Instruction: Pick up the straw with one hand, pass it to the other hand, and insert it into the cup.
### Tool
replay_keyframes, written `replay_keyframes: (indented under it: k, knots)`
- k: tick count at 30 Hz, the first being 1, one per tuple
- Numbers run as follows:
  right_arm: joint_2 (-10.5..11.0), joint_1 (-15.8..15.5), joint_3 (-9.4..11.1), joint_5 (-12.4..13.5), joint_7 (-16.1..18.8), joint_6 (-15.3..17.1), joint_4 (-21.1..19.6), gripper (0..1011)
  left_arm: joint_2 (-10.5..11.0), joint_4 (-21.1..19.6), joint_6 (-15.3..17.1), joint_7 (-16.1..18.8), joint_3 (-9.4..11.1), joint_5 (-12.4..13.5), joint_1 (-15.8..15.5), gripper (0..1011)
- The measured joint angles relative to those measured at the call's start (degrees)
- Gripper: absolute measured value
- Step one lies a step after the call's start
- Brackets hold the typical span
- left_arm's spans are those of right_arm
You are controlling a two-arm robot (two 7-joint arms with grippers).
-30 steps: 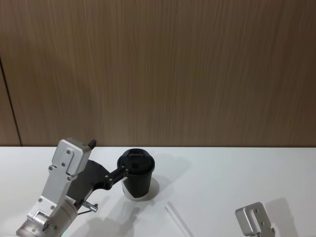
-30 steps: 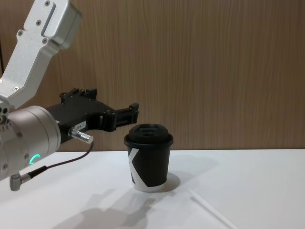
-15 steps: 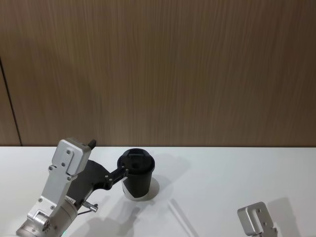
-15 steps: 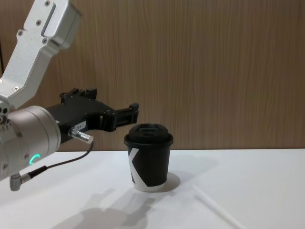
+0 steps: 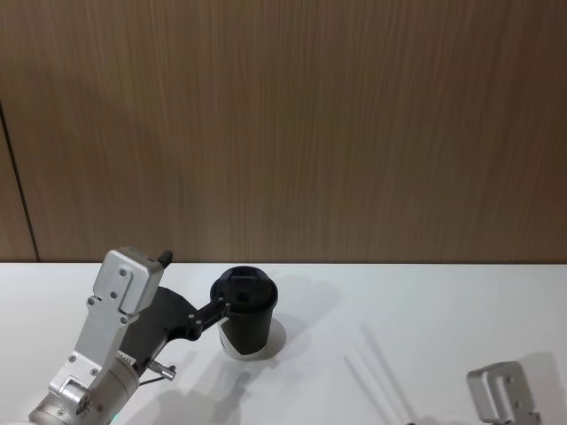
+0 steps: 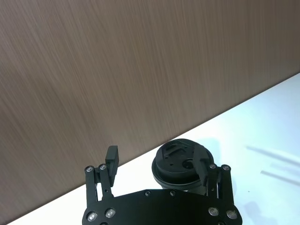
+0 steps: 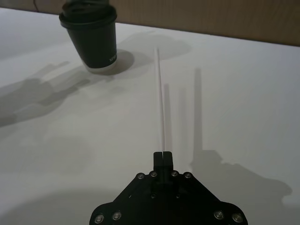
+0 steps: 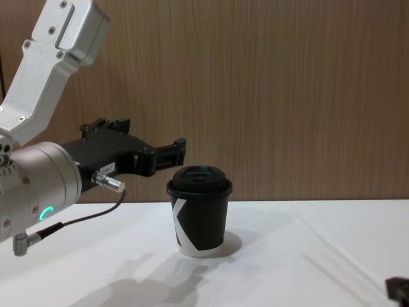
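The white straw (image 7: 159, 89) is pinched at one end by my right gripper (image 7: 163, 153), which is shut on it. It points out toward the cup and hangs above the table, with its shadows lying beside it. The black paper cup (image 8: 199, 217) with its black lid stands upright at the table's middle (image 5: 246, 320). My left gripper (image 8: 177, 152) hovers just left of the lid and slightly above it. Its fingers (image 6: 111, 157) are spread wide with nothing between them, and the cup lid (image 6: 180, 161) sits beyond them.
A brown wood-panel wall closes off the back of the white table (image 5: 425, 301). My right arm's silver link (image 5: 503, 394) is at the lower right. My left arm's silver body (image 8: 32, 192), with its green ring and cable, takes up the left side.
My right arm has moved to the right with the straw, which has left its earlier spot on the table near the cup. The left arm and cup have not moved.
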Motion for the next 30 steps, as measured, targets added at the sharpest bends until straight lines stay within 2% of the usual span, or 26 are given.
replay_keyframes:
  k: [7, 8, 13, 16, 17, 25, 30]
  knots:
    - [0.0, -1.9, 1.4, -1.3, -1.4, -4.2, -1.3, 2, 0.0, 0.0, 0.0, 0.0, 0.0, 0.0, 0.0, 1003]
    - [-0.1, -2.4, 1.9, -1.8, -1.9, -6.1, -1.6, 2, 0.0, 0.0, 0.0, 0.0, 0.0, 0.0, 0.0, 1003]
    - [-0.2, -3.2, 2.6, -2.6, -2.5, -9.3, -2.1, 1, 0.0, 0.0, 0.0, 0.0, 0.0, 0.0, 0.0, 1003]
    - [-0.3, -3.6, 3.0, -3.3, -2.9, -12.5, -2.3, 1, 0.0, 0.0, 0.0, 0.0, 0.0, 0.0, 0.0, 1003]
    - [-0.3, -3.6, 3.0, -3.3, -2.9, -12.5, -2.3, 2, 0.0, 0.0, 0.0, 0.0, 0.0, 0.0, 0.0, 1003]
    - [-0.4, -3.4, 3.5, -4.5, -2.7, -20.6, -2.1, 1, 0.0, 0.0, 0.0, 0.0, 0.0, 0.0, 0.0, 1003]
    - [-0.2, -2.3, 3.5, -4.6, -1.6, -24.4, -1.5, 2, 0.0, 0.0, 0.0, 0.0, 0.0, 0.0, 0.0, 1003]
